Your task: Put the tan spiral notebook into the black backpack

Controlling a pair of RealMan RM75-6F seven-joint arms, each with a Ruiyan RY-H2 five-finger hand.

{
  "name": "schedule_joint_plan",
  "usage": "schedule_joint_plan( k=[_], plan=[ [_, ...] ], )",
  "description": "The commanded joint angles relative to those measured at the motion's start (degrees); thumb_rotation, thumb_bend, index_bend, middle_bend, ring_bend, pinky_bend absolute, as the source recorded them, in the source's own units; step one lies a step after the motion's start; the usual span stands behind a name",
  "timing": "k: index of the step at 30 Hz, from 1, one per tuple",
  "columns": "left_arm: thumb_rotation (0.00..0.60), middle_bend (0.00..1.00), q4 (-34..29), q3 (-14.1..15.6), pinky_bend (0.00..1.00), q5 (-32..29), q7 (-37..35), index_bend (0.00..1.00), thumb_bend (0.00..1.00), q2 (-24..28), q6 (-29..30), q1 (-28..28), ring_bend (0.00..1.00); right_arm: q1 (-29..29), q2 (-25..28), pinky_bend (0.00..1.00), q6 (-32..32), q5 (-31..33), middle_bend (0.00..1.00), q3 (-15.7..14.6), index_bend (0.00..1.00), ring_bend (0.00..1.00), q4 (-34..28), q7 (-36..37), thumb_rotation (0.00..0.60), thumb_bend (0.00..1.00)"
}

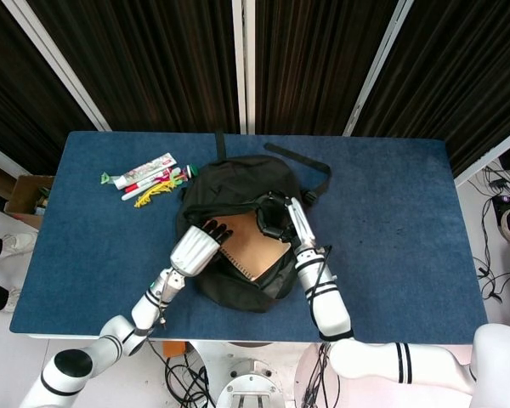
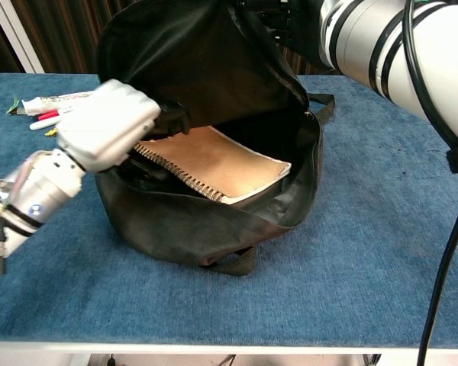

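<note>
lying flat in black backpack point(image 2: 206, 221): tan spiral notebook point(image 2: 214, 164).

Notebook point(image 2: 214, 162) inside backpack point(image 2: 206, 221); pens point(image 1: 149, 177) left of backpack.

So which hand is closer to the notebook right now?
Left. The left hand sits at the notebook's spiral edge; the right hand holds the backpack's flap open above it.
</note>
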Motion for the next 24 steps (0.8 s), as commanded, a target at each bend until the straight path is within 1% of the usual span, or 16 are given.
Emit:
schedule_joint_plan(
  k=[1, 4, 6, 7, 8, 9, 12, 14, 16, 17, 18, 20, 24],
  plan=[
    [0.600, 0.47, -6.0, 0.6, 0.35, 0.2, 0.8, 0.41, 0.00, 4.6, 4.8, 3.8, 0.48, -0.4, 0.2, 0.03, -0.6, -0.3, 0.46, -0.5, 0.57, 0.25, 0.6, 0.5, 0.600, 0.54],
    [0.600, 0.48, -11.8, 1.4, 0.35, 0.4, 1.2, 0.41, 0.00, 9.2, 7.9, 6.9, 0.48, -1.0, 1.3, 0.03, -2.2, -1.4, 0.46, -1.3, 0.57, 0.25, 0.9, 1.2, 0.600, 0.54],
    [0.600, 0.48, -16.1, 2.1, 0.35, 0.3, 1.5, 0.41, 0.00, 12.8, 9.3, 9.2, 0.48, -1.6, 2.7, 0.03, -4.1, -3.1, 0.46, -3.0, 0.57, 0.24, 0.7, 1.3, 0.600, 0.54],
    [0.600, 0.48, -18.1, 2.3, 0.35, 0.1, 1.7, 0.41, 0.00, 14.3, 9.7, 10.2, 0.48, -1.8, 3.6, 0.03, -5.1, -4.5, 0.46, -4.2, 0.55, 0.23, 0.6, 1.2, 0.600, 0.53],
    [0.600, 0.48, -20.1, 2.6, 0.35, -0.1, 1.8, 0.41, 0.00, 15.9, 10.0, 11.1, 0.48, -2.1, 4.5, 0.02, -6.3, -6.2, 0.44, -5.6, 0.51, 0.21, 0.5, 1.0, 0.600, 0.51],
    [0.600, 0.48, -22.6, 2.8, 0.35, -0.5, 1.9, 0.41, 0.00, 18.0, 10.3, 12.2, 0.48, -2.5, 5.9, 0.01, -8.1, -9.0, 0.41, -7.8, 0.47, 0.18, 0.6, 0.6, 0.600, 0.50],
    [0.600, 0.48, -28.4, 3.2, 0.36, -1.3, 2.7, 0.41, 0.00, 22.8, 10.5, 14.5, 0.48, -3.2, 9.4, 0.00, -11.4, -17.4, 0.26, -14.0, 0.24, 0.04, 1.4, -1.5, 0.600, 0.47],
    [0.600, 0.48, -31.2, 3.2, 0.36, -2.0, 3.0, 0.41, 0.00, 25.3, 10.3, 15.6, 0.48, -3.3, 12.1, 0.00, -13.3, -22.4, 0.18, -18.1, 0.13, 0.00, 1.8, -4.1, 0.600, 0.44],
    [0.600, 0.48, -34.0, 3.0, 0.36, -2.9, 3.4, 0.41, 0.00, 28.0, 9.8, 16.6, 0.48, -3.4, 15.7, 0.00, -15.4, -26.3, 0.09, -21.9, 0.03, 0.00, 1.3, -7.0, 0.600, 0.35],
    [0.600, 0.47, -35.0, 2.8, 0.36, -3.3, 3.5, 0.41, 0.00, 29.0, 9.6, 17.0, 0.48, -3.5, 17.1, 0.00, -16.1, -27.4, 0.05, -23.1, 0.00, 0.00, 0.7, -7.7, 0.600, 0.30],
    [0.600, 0.47, -36.3, 2.6, 0.36, -3.9, 3.7, 0.41, 0.00, 30.4, 9.3, 17.6, 0.48, -3.7, 19.2, 0.00, -16.7, -28.4, 0.02, -24.4, 0.00, 0.00, -0.5, -8.2, 0.600, 0.26],
    [0.600, 0.47, -38.4, 2.1, 0.36, -5.1, 4.0, 0.41, 0.00, 32.4, 8.8, 18.4, 0.47, -4.4, 22.2, 0.00, -17.0, -29.8, 0.00, -25.8, 0.00, 0.00, -2.4, -7.9, 0.600, 0.19],
    [0.600, 0.47, -43.7, 0.7, 0.37, -9.2, 4.6, 0.41, 0.00, 36.5, 6.7, 20.4, 0.47, -7.5, 29.5, 0.00, -14.9, -36.2, 0.00, -28.4, 0.00, 0.00, -5.8, -3.1, 0.600, 0.18]
  ],
)
